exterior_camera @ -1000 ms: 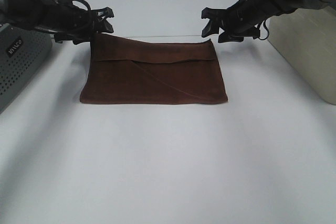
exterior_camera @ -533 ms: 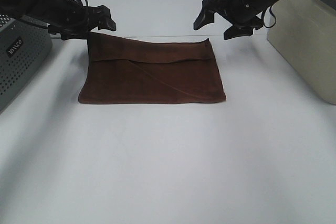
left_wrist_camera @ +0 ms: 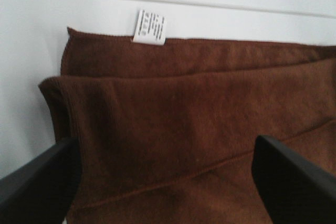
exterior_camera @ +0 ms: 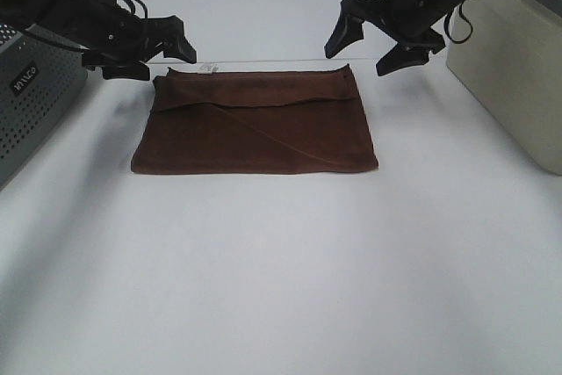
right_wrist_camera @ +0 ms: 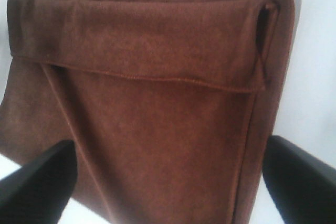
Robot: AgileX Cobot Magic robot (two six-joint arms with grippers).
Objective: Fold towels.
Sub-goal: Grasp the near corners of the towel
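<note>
Towel (exterior_camera: 255, 125) flat on the surface (exterior_camera: 281, 287), far edge doubled over; left claw (exterior_camera: 162, 54) and right claw (exterior_camera: 364, 54) wide, empty; further folds probably remain.

Bright, even feed from up high: the white bench (exterior_camera: 281, 270) is nearly washed out, and I see a soft grey falloff along its left side and near corner. The towel (exterior_camera: 255, 125) reads dark, its folds barely separating. Up close, my left claw (left_wrist_camera: 165, 150) and right claw (right_wrist_camera: 169, 150) frame the shots as blurred black shapes, and the tag (left_wrist_camera: 149, 27) print is too soft to read.
</note>
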